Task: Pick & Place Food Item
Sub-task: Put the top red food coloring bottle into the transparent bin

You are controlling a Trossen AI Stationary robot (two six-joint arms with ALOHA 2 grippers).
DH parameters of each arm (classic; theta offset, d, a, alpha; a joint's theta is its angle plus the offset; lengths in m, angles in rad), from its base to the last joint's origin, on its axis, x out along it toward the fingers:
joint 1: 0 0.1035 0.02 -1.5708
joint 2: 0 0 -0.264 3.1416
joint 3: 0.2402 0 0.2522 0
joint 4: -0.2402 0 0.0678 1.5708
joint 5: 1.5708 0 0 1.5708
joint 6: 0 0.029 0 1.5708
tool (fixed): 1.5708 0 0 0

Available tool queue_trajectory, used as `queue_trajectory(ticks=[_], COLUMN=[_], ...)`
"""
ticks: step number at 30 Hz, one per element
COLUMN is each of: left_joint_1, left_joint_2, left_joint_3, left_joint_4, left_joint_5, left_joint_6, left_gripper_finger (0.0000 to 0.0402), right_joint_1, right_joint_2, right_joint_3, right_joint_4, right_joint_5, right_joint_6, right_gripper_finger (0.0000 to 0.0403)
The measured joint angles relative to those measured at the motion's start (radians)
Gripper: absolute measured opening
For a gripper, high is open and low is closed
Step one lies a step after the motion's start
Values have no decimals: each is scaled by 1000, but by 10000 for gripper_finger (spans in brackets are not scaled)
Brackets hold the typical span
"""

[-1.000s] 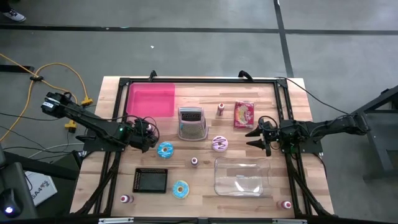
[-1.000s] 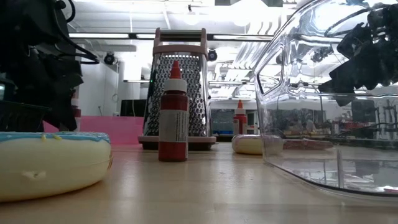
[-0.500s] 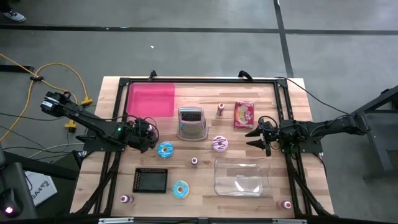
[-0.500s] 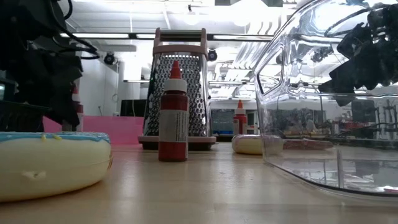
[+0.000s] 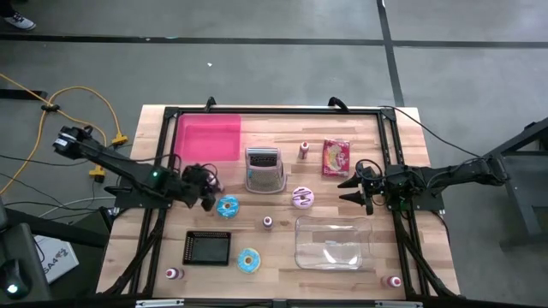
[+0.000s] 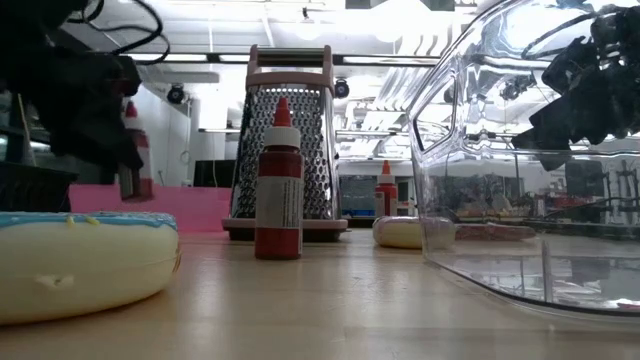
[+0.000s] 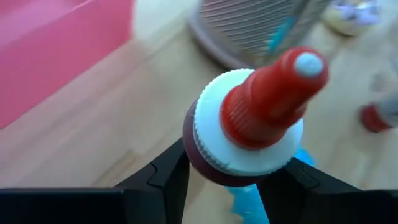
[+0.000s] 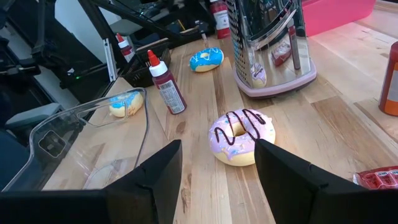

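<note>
A red-capped sauce bottle (image 7: 249,118) is clamped between the fingers (image 7: 165,174) of the left gripper (image 5: 205,190), as seen in the left wrist view; in the low view the bottle (image 6: 133,150) is seen raised clear of the table (image 5: 282,128), beside the pink mat (image 5: 208,135) and to the left of the grater (image 5: 265,168). A blue-iced doughnut (image 5: 228,206) lies just beside this gripper. The right gripper (image 5: 349,190) is held above the right part of the table with its fingers (image 8: 155,171) apart and nothing between them. In the right wrist view a pink-iced doughnut (image 8: 241,135) with dark stripes lies ahead of those fingers; in the high view it is placed between the grater and the right gripper. A clear tub (image 5: 330,242) stands on the near right part of the table, and a second blue-iced doughnut (image 5: 248,260) lies between it and a black tray (image 5: 208,248). A wrapped red packet (image 5: 336,156) lies at the far right. Further small bottles are seen near the packet (image 5: 304,151), near the table's middle (image 5: 267,222), and at the near left (image 5: 171,274) and near right (image 5: 394,281) corners.
</note>
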Motion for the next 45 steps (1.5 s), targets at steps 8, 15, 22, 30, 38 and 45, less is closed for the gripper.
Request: queue_trajectory(ticks=[8, 15, 22, 30, 38, 45], left_joint_1=[81, 107, 107, 97, 97, 116], left_joint_2=[4, 61, 188, 364, 477, 544], left_joint_3=[29, 135, 265, 415, 559, 645], left_joint_4=[85, 82, 49, 47, 11, -48], left_joint_5=[182, 270, 320, 380, 433, 455], left_joint_6=[150, 285, 371, 484, 599, 631], left_gripper_finger=[153, 153, 153, 153, 153, 153], right_joint_1=[0, 0, 0, 0, 0, 0], right_joint_2=[0, 0, 0, 0, 0, 0], right_joint_3=[0, 0, 0, 0, 0, 0], right_joint_4=[0, 0, 0, 0, 0, 0], right_joint_5=[0, 0, 0, 0, 0, 0], right_joint_6=[0, 0, 0, 0, 0, 0], right_gripper_finger=[189, 189, 189, 189, 189, 189])
